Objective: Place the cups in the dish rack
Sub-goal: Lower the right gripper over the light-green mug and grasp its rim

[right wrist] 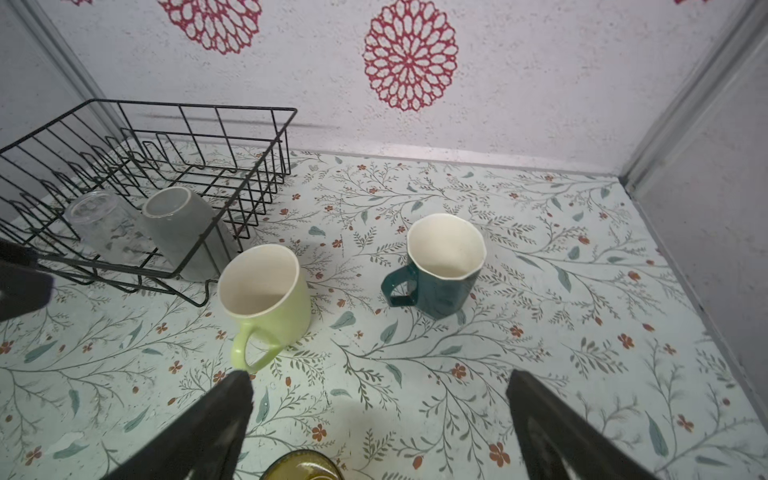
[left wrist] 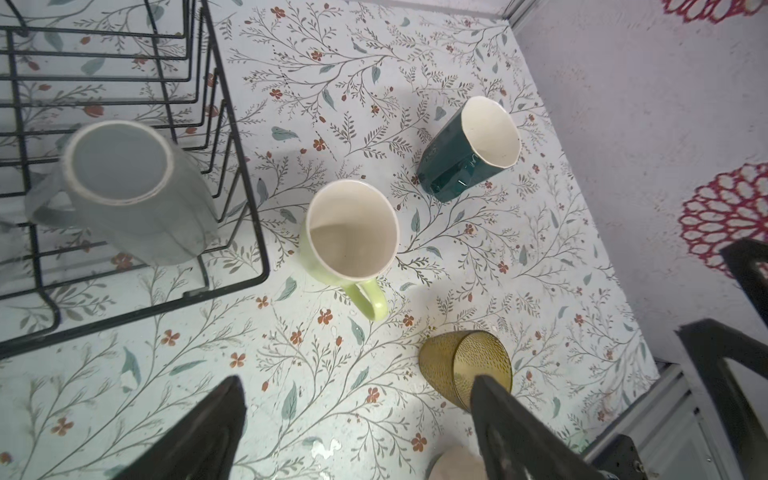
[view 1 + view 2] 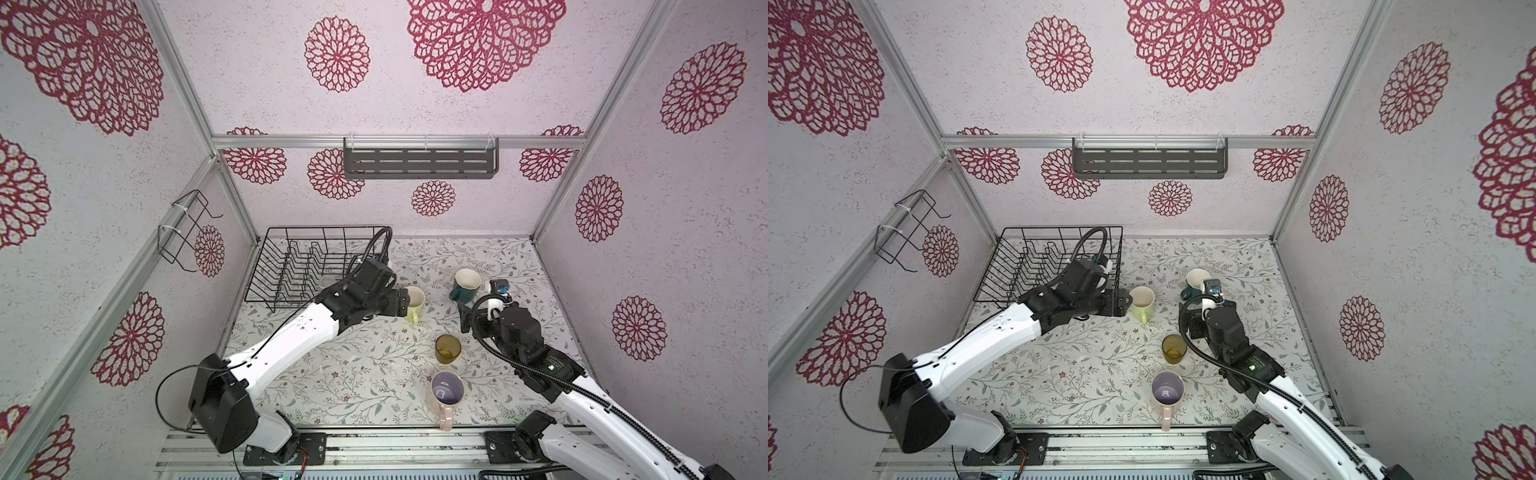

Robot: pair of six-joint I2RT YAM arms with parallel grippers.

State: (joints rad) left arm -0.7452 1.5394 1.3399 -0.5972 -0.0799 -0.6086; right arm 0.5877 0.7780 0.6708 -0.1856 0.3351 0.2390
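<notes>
We see the dish rack (image 1: 266, 166) standing at the far left of the flowered worktop (image 3: 353, 374), and two of the cups are already inside it, in the corner that is nearest to the middle of the worktop: the grey mug (image 1: 183, 232), with its mouth down, and just beside it the clear glass (image 1: 102, 226). The other four cups stand upright on the worktop, outside the rack. The pale yellow-green mug (image 3: 414, 303) is just beside that corner of the rack, with its handle turned to the front edge. The dark teal mug (image 3: 465, 286) is to the right of it and apart from it. The amber glass tumbler (image 3: 447, 349) stands nearer to the front, and the pink mug with lavender inside (image 3: 446, 392) stands nearest to the front edge. The left gripper (image 2: 356, 378) hangs over the rack's corner, close beside the yellow-green mug; its fingers are spread wide and we find nothing between them. The right gripper (image 1: 378, 373) hangs on the front side of the teal mug, between it and the tumbler; its fingers are also released and wide apart, and they hold nothing
</notes>
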